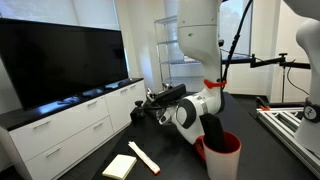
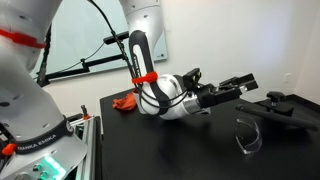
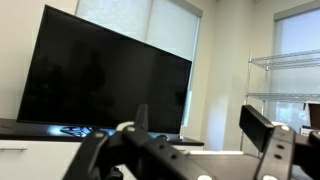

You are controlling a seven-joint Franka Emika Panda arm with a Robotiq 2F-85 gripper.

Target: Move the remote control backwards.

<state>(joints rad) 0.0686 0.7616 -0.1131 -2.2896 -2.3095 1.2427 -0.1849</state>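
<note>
**Panda arm, tool held level and facing a television [image 3: 100, 80].**

Wrist view: the tool [image 3: 198, 128] is released. Its fingers [image 3: 262, 135] stand wide apart with nothing between them. A wire shelf [image 3: 285, 80] stands to the tool's right.

In an exterior view the tool [image 1: 145, 108] reaches toward the end of the white drawer cabinet [image 1: 70, 130] that carries the television. A white cup with a red inside [image 1: 222, 155] stands behind and below the tool, and a yellow notepad [image 1: 120, 166] lies below it. Both appear in this view alone.

In an exterior view the tool [image 2: 243, 86] hangs above a black worktop [image 2: 160, 135]. A dark elongated bar, part of a mount clamped to the table edge [image 2: 278, 108], sits just below and ahead of the fingertips, apart from them. Its outline merges with the dark surface. A clear object [image 2: 248, 136] of uncertain kind lies near it.
</note>
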